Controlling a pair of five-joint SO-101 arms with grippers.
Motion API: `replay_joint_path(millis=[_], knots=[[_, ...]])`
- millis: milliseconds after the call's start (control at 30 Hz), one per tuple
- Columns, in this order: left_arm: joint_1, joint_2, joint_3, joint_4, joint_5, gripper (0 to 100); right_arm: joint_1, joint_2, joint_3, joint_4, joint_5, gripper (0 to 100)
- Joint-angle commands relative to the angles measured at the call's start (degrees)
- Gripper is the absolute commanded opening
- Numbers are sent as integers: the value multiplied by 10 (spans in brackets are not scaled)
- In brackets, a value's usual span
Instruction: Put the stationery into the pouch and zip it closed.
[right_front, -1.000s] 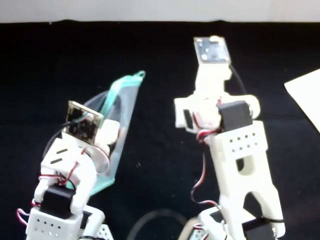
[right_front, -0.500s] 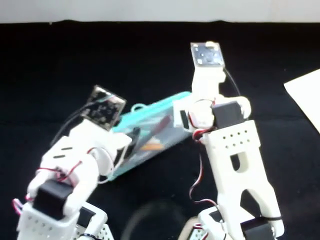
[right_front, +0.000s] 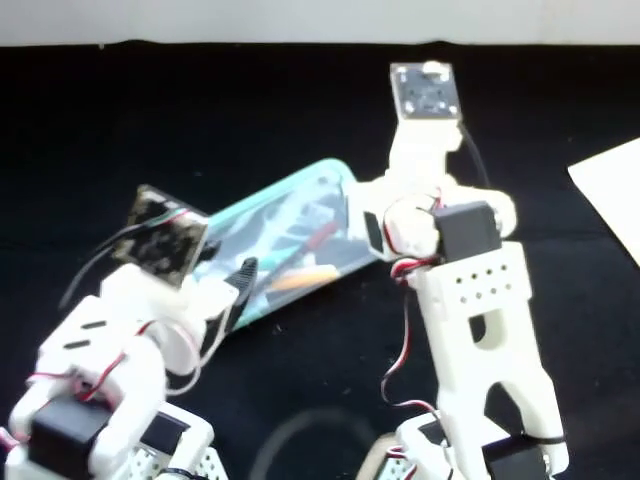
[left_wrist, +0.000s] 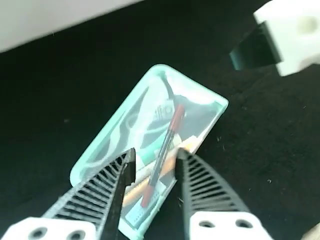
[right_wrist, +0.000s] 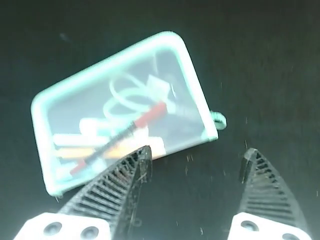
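The left pincer (left_wrist: 153, 167) is spread, its fingers poised over one short end of the pouch (left_wrist: 150, 115). The right pincer (right_wrist: 197, 156) is spread wide above the corner that carries the zip pull (right_wrist: 218, 120). One second earlier the pouch stood on edge at the left arm; it now lies flat on the black worktop (right_front: 250, 100) between the two arms, with a red pen (left_wrist: 171, 125) and other stationery inside. A white wall (right_front: 300, 20) borders the worktop's far edge, and a white sheet (right_front: 612, 190) lies at one side.
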Motion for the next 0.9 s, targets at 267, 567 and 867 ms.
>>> replay_joint_path(millis=[267, 567, 867], knots=[[-162, 0, 41, -91, 4, 8, -80, -47, 51, 85, 116, 7], [-258, -149, -16, 41, 0, 8, -75, -383, 140, 87, 117, 6], [-322, -288, 6, 74, 0, 8, 164, -776, 436, -61, 140, 6]])
